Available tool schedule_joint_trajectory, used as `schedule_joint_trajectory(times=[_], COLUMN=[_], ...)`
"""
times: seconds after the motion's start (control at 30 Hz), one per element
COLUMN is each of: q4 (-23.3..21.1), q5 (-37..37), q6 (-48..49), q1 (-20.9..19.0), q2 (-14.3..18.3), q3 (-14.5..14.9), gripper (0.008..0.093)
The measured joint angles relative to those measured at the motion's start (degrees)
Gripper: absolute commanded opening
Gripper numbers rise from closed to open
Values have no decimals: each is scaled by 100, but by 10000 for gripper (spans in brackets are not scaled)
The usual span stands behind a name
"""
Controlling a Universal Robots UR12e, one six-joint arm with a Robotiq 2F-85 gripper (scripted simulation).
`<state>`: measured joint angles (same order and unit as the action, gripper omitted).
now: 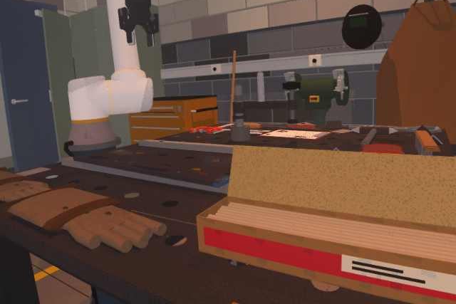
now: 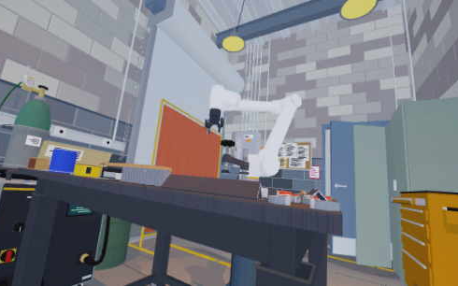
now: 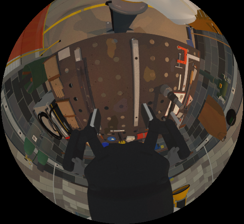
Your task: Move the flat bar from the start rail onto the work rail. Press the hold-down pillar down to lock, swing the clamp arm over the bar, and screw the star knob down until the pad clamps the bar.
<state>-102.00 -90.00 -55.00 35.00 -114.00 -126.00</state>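
The light grey rail [image 3: 135, 82] lies lengthwise on the brown perforated table far below my gripper [image 3: 121, 116], which hangs high above the bench [image 1: 139, 37] [image 2: 213, 125], open and holding nothing. A second rail with a dark flat bar [image 3: 82, 80] lies along the table's other side. The hold-down pillar [image 1: 239, 124] [image 3: 165, 90] stands on its round base beside the grey rail. Its dark clamp arm [image 1: 267, 104] reaches sideways to the star knob [image 1: 291, 85].
Behind the work stand a green bench grinder [image 1: 319, 93], an orange drawer cabinet [image 1: 173, 115] and the brick wall. An open box of rods [image 1: 331, 227] and leather gloves [image 1: 73, 216] lie at the table's near edge. Red clamps [image 3: 182, 58] and hand tools lie beyond the pillar.
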Motion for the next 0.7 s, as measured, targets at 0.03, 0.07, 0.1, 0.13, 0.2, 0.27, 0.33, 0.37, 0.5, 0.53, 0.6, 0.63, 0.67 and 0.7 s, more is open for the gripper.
schedule_joint_trajectory(times=[0.03,0.07,0.1,0.13,0.2,0.27,0.33,0.37,0.5,0.53,0.6,0.63,0.67,0.7], q4=[0,0,-2,-5,-20,-50,-97,-127,-299,-355,-480,-550,-623,-700], q5=[0,0,0,0,0,0,0,0,0,0,0,0,0,0], q6=[0,0,0,1,3,8,16,21,49,57,75,85,95,105], q1=[0,0,0,1,5,12,24,31,73,86,115,130,147,163], q2=[0,0,1,4,16,40,81,107,261,311,428,494,564,639], q3=[0,0,0,0,-2,-6,-12,-16,-35,-40,-50,-54,-57,-60], gripper=[780,780,780,780,780,780,780,780,780,780,780,780,780,780])
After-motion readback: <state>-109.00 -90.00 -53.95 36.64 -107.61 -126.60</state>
